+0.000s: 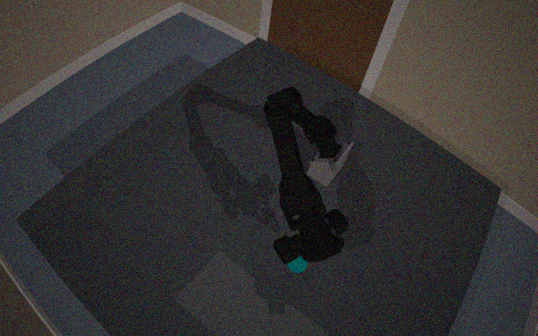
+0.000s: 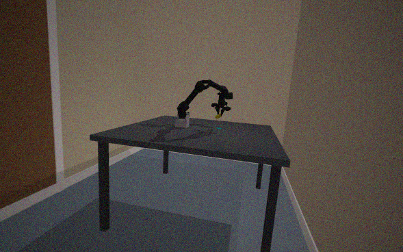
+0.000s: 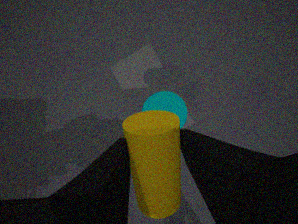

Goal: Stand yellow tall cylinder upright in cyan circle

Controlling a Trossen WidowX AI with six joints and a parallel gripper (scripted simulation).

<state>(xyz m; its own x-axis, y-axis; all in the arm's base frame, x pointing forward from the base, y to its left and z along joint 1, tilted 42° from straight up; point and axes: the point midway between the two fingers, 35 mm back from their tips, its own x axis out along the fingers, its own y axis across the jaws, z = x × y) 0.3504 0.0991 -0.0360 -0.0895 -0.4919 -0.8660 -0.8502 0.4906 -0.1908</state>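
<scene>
The yellow tall cylinder (image 2: 218, 116) (image 3: 157, 172) is held above the table. In the exterior view it looks tilted, not upright. My gripper (image 2: 219, 114) (image 3: 153, 140) is shut on it, with a dark finger on each side in the wrist view. The cyan circle (image 1: 297, 265) (image 2: 219, 128) (image 3: 165, 101) lies flat on the table, below the held cylinder in the exterior view. The cylinder's end overlaps its lower edge in the wrist view. In the top view the arm hides the cylinder and the fingers.
The arm's pale base (image 1: 322, 172) (image 2: 183, 122) stands on the dark table (image 1: 408, 219) (image 2: 244, 145), behind the cyan circle in the top view. A lighter patch (image 1: 226, 288) (image 3: 132, 72) shows on the table near the circle. The arm casts shadows across the table.
</scene>
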